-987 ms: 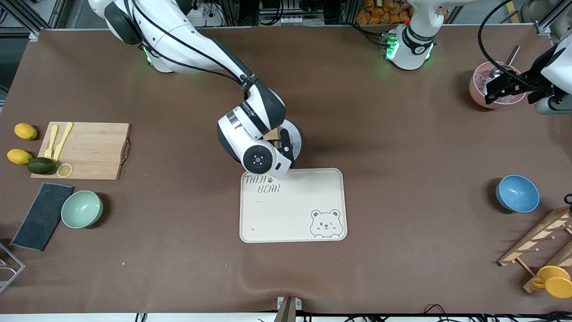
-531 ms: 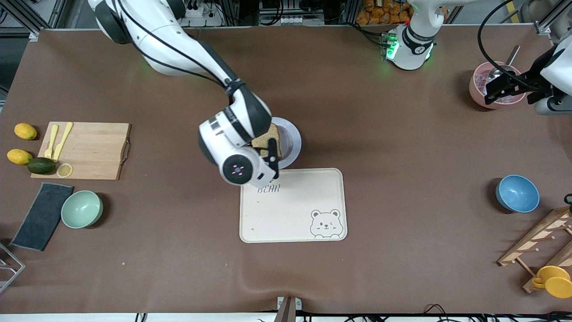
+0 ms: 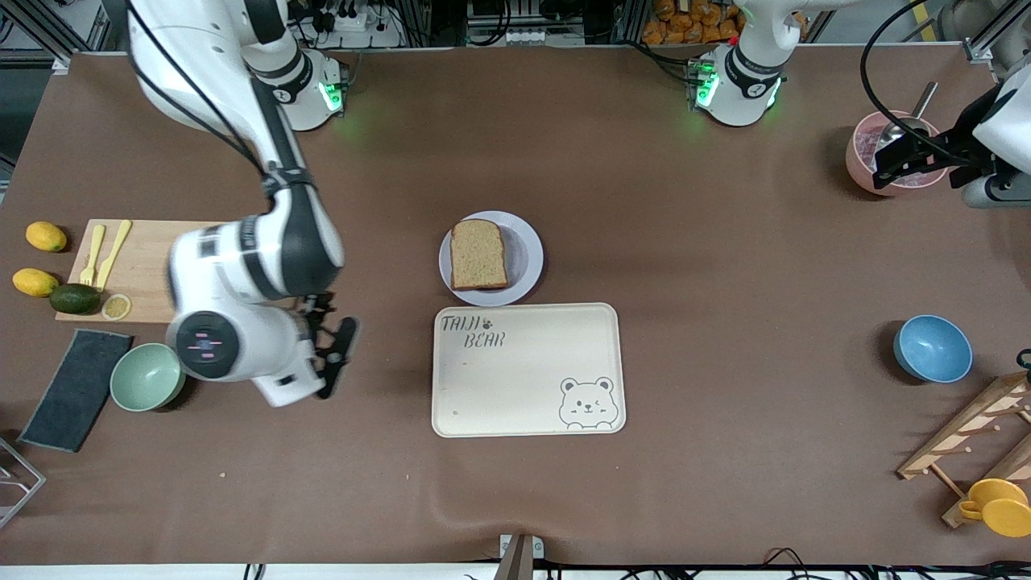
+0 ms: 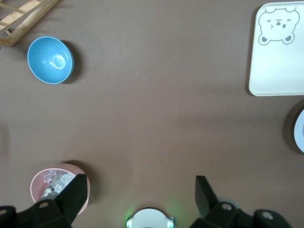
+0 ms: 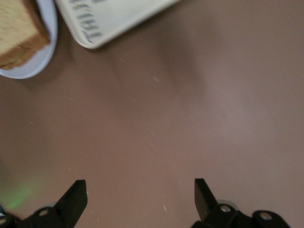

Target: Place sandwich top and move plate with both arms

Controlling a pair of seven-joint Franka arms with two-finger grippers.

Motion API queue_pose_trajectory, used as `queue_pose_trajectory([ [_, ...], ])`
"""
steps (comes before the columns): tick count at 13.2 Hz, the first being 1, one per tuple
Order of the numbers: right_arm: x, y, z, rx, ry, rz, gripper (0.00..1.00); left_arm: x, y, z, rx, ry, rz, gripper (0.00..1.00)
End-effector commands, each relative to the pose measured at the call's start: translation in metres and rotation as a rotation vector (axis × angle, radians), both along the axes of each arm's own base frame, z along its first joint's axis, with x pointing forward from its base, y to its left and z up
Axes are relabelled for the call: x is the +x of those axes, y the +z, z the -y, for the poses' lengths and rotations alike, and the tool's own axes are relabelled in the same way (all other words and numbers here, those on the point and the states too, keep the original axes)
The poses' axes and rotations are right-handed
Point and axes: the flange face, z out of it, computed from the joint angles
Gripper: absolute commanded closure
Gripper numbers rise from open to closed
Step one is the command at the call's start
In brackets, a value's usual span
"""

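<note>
The sandwich top (image 3: 478, 254), a light-brown bread slice with darker crust, lies flat on the round pale plate (image 3: 525, 259) in the table's middle. It also shows in the right wrist view (image 5: 16, 26) on the plate (image 5: 33, 69). My right gripper (image 3: 330, 322) is open and empty, above bare table between the plate and the green bowl; its open jaws show in the right wrist view (image 5: 138, 184). My left gripper (image 3: 884, 167) waits open and empty over the pink bowl (image 3: 870, 161) at the left arm's end, as the left wrist view (image 4: 140, 179) shows.
The cream bear tray (image 3: 527, 370) lies just nearer the camera than the plate. A cutting board (image 3: 161, 270), lemons, an avocado, a green bowl (image 3: 147, 376) and a dark cloth are at the right arm's end. A blue bowl (image 3: 932, 348) and wooden rack (image 3: 966, 435) are at the left arm's end.
My right gripper has let go of the bread slice on the plate and swung away toward the right arm's end of the table. The left arm has not moved.
</note>
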Motion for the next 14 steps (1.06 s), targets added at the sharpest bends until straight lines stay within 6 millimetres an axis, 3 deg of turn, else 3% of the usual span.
queue_pose_trajectory([
  [1, -0.009, 0.050, 0.064, -0.038, -0.204, 0.054, 0.00, 0.000, 0.004, 0.000, -0.007, -0.003, 0.004, 0.00],
  [4, -0.014, 0.105, 0.146, -0.056, -0.363, 0.136, 0.00, 0.000, 0.004, 0.000, -0.007, -0.003, 0.004, 0.00],
  [7, -0.048, 0.157, 0.205, -0.029, -0.637, 0.180, 0.00, 0.000, 0.004, 0.000, -0.006, -0.003, 0.004, 0.00],
  [9, -0.074, 0.178, 0.224, -0.044, -0.837, 0.151, 0.00, 0.000, 0.004, 0.000, -0.007, -0.003, 0.004, 0.00],
  [11, -0.090, 0.201, 0.215, -0.052, -1.017, 0.129, 0.00, 0.000, 0.004, 0.000, -0.007, -0.003, 0.004, 0.00],
  [12, -0.096, 0.211, 0.212, -0.039, -1.059, 0.125, 0.00, 0.000, 0.004, 0.000, -0.007, -0.003, 0.004, 0.00],
  [14, -0.113, 0.231, 0.224, -0.044, -1.065, 0.140, 0.00, 0.000, 0.004, 0.000, -0.007, -0.003, 0.005, 0.00],
])
